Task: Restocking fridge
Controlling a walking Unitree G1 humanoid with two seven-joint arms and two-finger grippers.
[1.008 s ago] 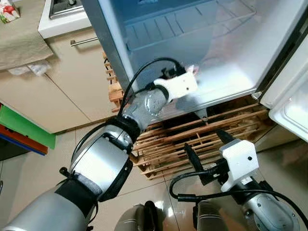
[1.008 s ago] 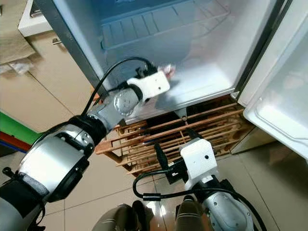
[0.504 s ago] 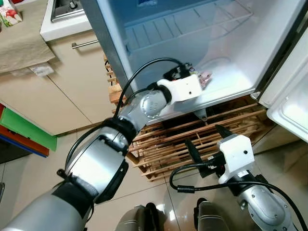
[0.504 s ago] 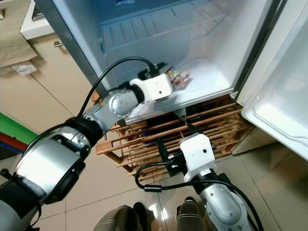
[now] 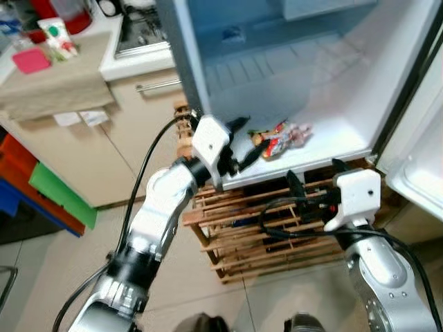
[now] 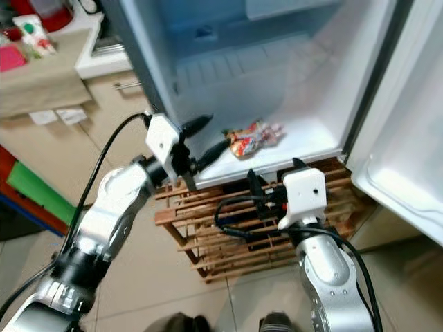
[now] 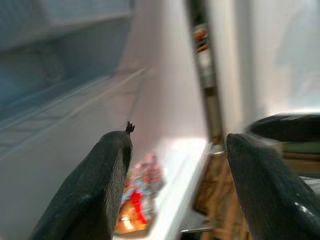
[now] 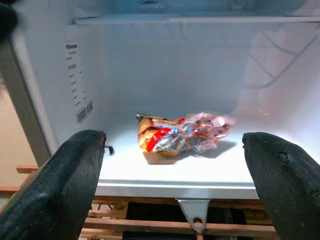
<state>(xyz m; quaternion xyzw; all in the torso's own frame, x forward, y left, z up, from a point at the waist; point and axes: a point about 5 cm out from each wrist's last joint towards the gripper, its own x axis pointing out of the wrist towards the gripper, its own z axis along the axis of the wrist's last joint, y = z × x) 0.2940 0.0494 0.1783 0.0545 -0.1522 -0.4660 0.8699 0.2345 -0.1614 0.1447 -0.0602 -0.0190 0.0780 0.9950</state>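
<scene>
Your crinkly red, orange and pink snack packet (image 5: 279, 138) lies flat on the white bottom shelf of the open fridge (image 5: 325, 135), just right of centre in the left eye view and a little back from the shelf's front edge, with nothing touching it. Your left gripper (image 5: 243, 141) sits just left of the packet at the shelf's front corner, its two black fingers spread apart and empty, the tips pointing toward the packet but clear of it. Your right gripper (image 5: 315, 181) hangs below the shelf's front lip in the lower right of the frame, in front of the slatted wooden crate rack (image 5: 235, 235) under the fridge; its fingers are also wide apart, and in the right wrist view the packet (image 8: 182, 133) shows between them, well ahead. The white fridge door (image 5: 419, 162) stands open at the right edge. In the upper left you see a beige cabinet with a metal handle (image 5: 118, 131), a countertop with a beige cloth (image 5: 59, 86), and green and red flat panels (image 5: 52, 197) leaning low against the cabinet.
</scene>
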